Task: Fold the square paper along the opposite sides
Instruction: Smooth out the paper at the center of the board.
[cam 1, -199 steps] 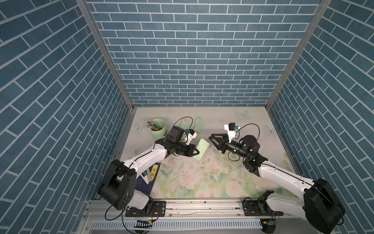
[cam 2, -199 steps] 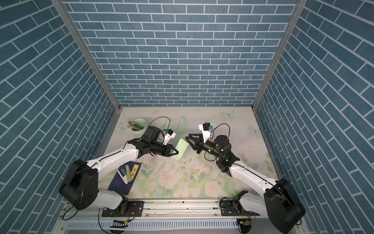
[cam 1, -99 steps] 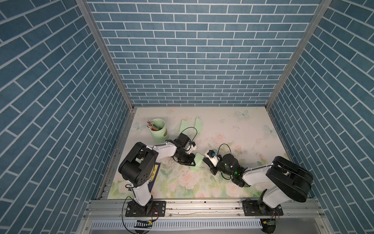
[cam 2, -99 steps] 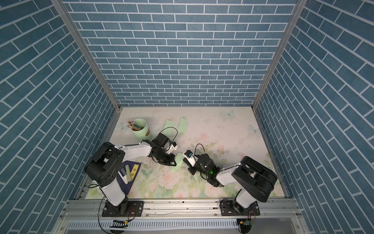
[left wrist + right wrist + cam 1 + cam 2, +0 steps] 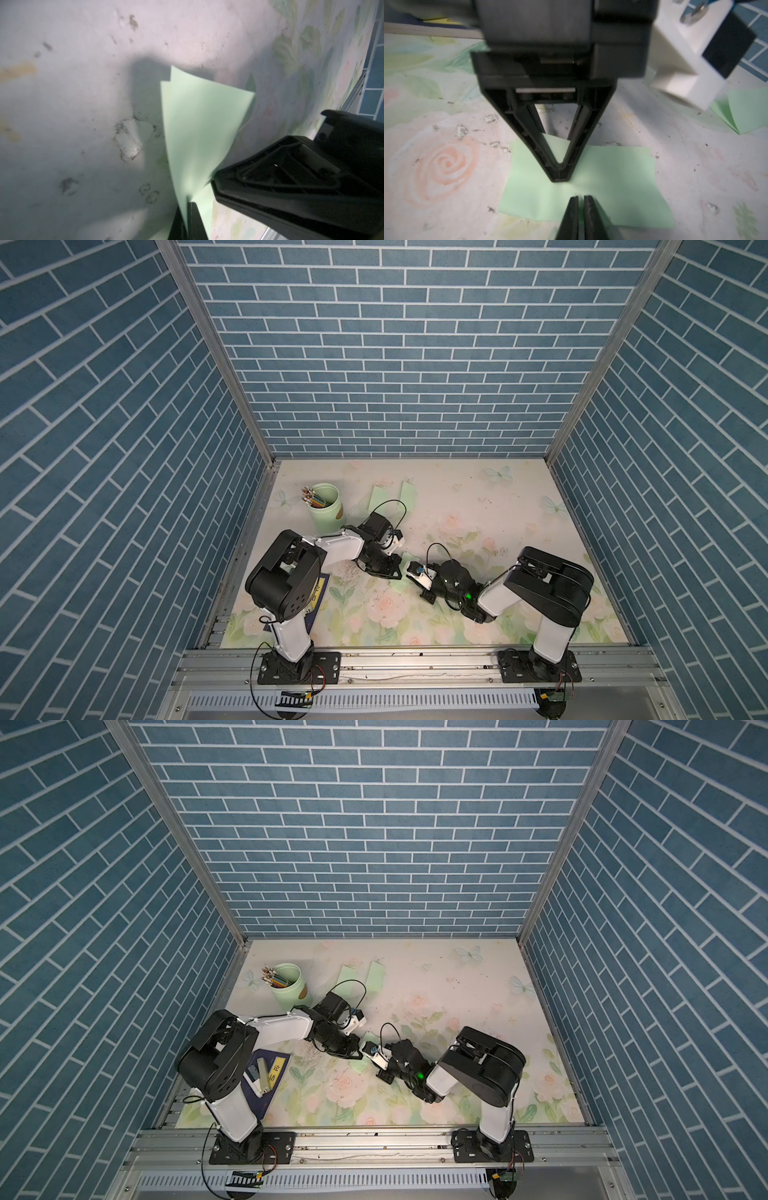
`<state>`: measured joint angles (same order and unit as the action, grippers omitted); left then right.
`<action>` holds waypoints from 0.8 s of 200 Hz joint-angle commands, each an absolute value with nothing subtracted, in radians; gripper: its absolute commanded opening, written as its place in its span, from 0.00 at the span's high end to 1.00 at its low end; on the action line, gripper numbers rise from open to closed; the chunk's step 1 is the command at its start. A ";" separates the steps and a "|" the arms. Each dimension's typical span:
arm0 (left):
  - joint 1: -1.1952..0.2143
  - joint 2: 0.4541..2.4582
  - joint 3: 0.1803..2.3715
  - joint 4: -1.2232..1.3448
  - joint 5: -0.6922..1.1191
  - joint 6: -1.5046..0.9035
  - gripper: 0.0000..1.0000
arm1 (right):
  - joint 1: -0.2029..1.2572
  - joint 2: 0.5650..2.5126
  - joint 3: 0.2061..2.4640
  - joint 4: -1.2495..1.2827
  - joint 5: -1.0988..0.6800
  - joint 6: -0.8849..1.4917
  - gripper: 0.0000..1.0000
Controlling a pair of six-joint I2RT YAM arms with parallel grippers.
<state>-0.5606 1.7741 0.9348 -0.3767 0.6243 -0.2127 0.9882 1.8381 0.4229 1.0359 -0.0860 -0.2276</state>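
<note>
Folded green paper [image 5: 602,178] between pincers.

Both arms have dropped from mid-air to the table over the last second. The left gripper [image 5: 560,164] now grips the green paper [image 5: 612,176], and the right gripper [image 5: 581,209], earlier spread, is pinched together at the paper's near edge.

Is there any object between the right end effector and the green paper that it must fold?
Nothing visible stands between them. The right end effector is already over the green paper, its tips almost closed. The left end effector rests on the same sheet just ahead, facing it.
</note>
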 commanded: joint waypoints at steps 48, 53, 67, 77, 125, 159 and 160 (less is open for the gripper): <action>-0.563 1.784 0.951 -0.399 0.565 -0.199 0.88 | 1.003 1.872 0.426 1.028 0.000 -0.258 0.90; -0.563 1.784 0.951 -0.398 0.563 -0.201 0.88 | 1.003 1.869 0.421 1.027 0.000 -0.256 0.90; -0.562 1.794 0.954 -0.399 0.554 -0.204 0.88 | 1.003 1.865 0.410 1.032 0.004 -0.249 0.90; -0.563 1.804 0.958 -0.402 0.547 -0.206 0.91 | 1.003 1.863 0.405 1.036 0.005 -0.244 0.91; -0.559 1.819 0.964 -0.411 0.517 -0.206 1.00 | 1.004 1.806 0.401 1.094 -0.022 -0.242 0.91; -0.560 1.817 0.960 -0.411 0.508 -0.205 1.00 | 1.005 1.789 0.422 1.158 -0.066 -0.223 0.94; -0.559 1.817 0.960 -0.411 0.507 -0.205 1.00 | 1.005 1.790 0.423 1.159 -0.067 -0.223 0.94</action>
<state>-0.5606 1.7897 0.9646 -0.3801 0.5816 -0.2127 0.9997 1.8122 0.4080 1.0924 -0.0311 -0.2424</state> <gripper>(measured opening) 0.050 0.073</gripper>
